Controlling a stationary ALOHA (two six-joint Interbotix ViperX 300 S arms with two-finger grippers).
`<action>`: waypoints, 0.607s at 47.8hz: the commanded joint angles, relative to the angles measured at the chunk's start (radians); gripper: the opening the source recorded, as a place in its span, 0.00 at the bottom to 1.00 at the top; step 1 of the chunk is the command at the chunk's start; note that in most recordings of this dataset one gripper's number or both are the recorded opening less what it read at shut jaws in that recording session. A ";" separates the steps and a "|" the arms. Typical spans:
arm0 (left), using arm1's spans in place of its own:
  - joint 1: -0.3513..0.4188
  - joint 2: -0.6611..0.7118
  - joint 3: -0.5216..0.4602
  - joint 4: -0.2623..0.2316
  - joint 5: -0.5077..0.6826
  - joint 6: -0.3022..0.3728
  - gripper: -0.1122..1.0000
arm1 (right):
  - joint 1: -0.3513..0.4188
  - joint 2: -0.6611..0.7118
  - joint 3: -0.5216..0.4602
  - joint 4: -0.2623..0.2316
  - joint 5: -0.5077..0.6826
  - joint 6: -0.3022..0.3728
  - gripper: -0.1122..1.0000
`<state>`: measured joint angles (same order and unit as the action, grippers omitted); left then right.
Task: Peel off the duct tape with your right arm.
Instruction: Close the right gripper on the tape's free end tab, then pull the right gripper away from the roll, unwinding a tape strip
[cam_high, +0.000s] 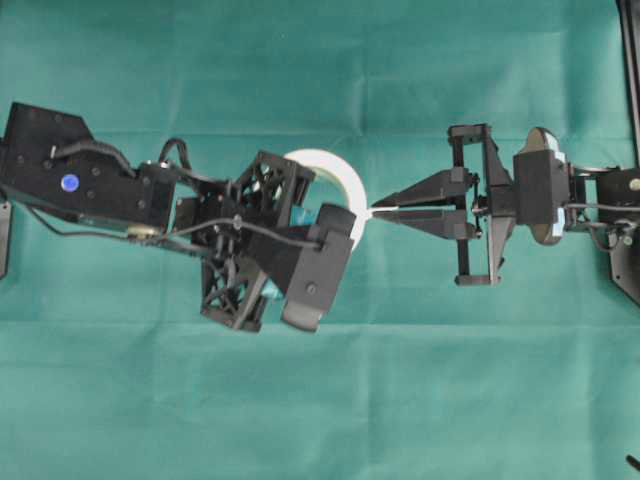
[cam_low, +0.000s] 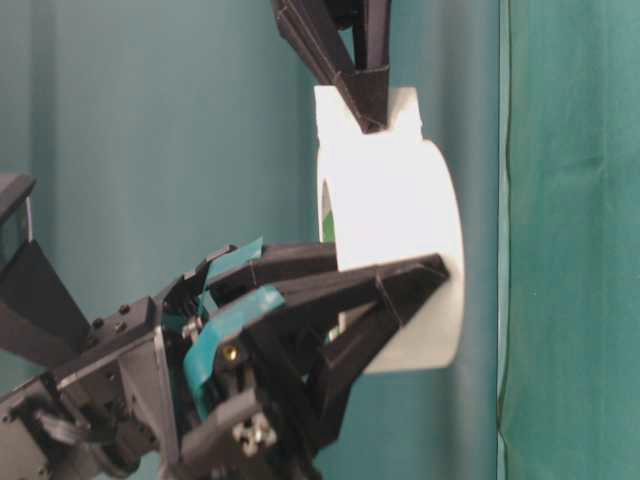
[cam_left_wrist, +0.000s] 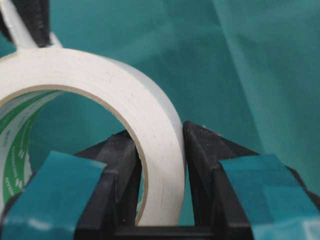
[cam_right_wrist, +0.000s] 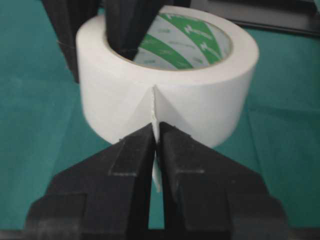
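One duct tape (cam_right_wrist: 170, 95) roll: left end effector (cam_left_wrist: 160, 165) clamps its wall, right end effector (cam_right_wrist: 156, 145) pinches its loose strip (cam_right_wrist: 155, 112).

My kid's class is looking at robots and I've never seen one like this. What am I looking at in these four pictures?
These are two black robot arms working over a green cloth, photographed at one moment from four places: from above, from table height, and from a small camera on each arm's wrist.

The only object is a roll of white duct tape with green print inside its core. The left hand, the one with teal patches on its fingers, clamps the roll's wall, one finger inside the ring and one outside, keeping it steady. The right hand, with plain black pointed fingers, is shut on the loose strip end that stands off the roll. It looks ready to pull the tape off.
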<state>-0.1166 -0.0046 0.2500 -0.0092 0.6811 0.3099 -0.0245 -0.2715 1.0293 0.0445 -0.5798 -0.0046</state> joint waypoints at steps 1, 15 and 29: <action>-0.049 -0.026 -0.011 -0.005 -0.003 0.003 0.31 | -0.029 -0.006 -0.003 0.006 -0.012 0.003 0.02; -0.084 -0.029 -0.005 -0.005 -0.003 0.003 0.31 | -0.049 -0.006 -0.005 0.006 -0.012 0.002 0.02; -0.121 -0.031 -0.015 -0.005 -0.008 0.006 0.31 | -0.121 -0.005 -0.009 0.003 -0.012 0.000 0.02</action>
<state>-0.2071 -0.0061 0.2577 -0.0092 0.6811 0.3129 -0.1012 -0.2715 1.0324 0.0445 -0.5844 -0.0046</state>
